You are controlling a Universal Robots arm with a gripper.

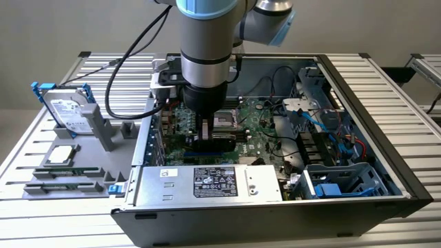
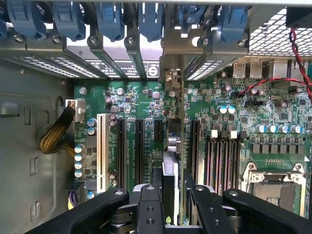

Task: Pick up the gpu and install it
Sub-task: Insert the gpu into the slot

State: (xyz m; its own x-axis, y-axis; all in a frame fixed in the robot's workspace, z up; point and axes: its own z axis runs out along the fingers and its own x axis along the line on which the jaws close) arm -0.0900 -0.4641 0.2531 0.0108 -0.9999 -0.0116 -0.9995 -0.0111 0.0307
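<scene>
While the black two-finger claw [image 2: 170, 197] is clamped on the thin black-faced green gpu card [image 2: 170, 163], the card hangs edge-on directly beneath it over the green motherboard [image 2: 141, 97]. Its long axis runs parallel to the black expansion slots [image 2: 139, 146], toward the rear edge of the grey metal case [image 1: 276, 223].

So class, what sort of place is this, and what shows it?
Probably a robotics lab bench for PC assembly: an open computer case on a slatted metal table, a grey parts tray with a hard drive, and a robot arm, its tool gripping the gpu inside the case.
</scene>
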